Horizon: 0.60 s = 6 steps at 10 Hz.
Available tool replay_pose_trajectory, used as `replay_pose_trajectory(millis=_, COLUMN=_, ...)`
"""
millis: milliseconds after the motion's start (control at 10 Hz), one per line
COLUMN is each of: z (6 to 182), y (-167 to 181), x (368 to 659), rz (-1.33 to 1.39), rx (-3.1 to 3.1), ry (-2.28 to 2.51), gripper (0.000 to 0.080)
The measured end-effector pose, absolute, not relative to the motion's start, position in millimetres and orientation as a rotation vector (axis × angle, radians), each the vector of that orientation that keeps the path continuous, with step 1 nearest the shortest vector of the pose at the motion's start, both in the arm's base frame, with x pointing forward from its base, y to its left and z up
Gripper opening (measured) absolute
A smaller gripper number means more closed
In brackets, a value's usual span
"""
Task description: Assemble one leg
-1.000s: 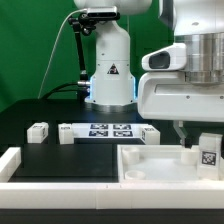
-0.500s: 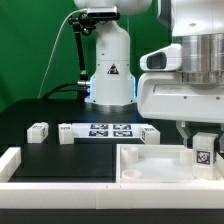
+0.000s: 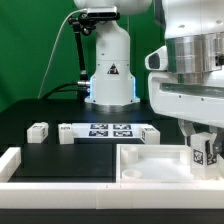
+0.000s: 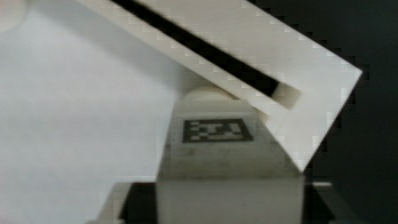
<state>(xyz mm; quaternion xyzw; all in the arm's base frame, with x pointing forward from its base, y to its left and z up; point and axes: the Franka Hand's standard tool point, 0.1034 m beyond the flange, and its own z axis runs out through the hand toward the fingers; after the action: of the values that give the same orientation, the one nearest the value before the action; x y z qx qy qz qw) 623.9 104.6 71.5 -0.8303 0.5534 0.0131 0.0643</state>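
Note:
My gripper (image 3: 203, 140) is shut on a leg (image 3: 204, 153), a small white block with a black-and-white tag, and holds it upright over the right corner of the large white square panel (image 3: 150, 165). In the wrist view the leg (image 4: 222, 150) fills the gap between the dark fingers, tag facing the camera, with the panel's corner (image 4: 107, 110) below it. Two more legs lie on the black table: one at the exterior view's left (image 3: 38, 131) and one by the marker board's right end (image 3: 150, 134).
The marker board (image 3: 100, 131) lies mid-table in front of the robot base (image 3: 108, 85). A white rail (image 3: 10, 158) runs along the front left. A small white block (image 3: 66, 134) sits at the board's left end.
The gripper with the leg has turned in place over the panel's corner.

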Motion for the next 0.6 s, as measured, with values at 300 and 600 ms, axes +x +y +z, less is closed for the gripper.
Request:
replay_pose_trajectory(millis=300, z=71.0, y=105.3, x=623.3, rz=0.083, rx=-2.232, ry=2.006, gripper=0.0292)
replay_pose_trajectory(millis=600, z=71.2, y=106.5, x=623.6, rz=0.115, rx=-1.953, ry=2.279, gripper=0.0292)
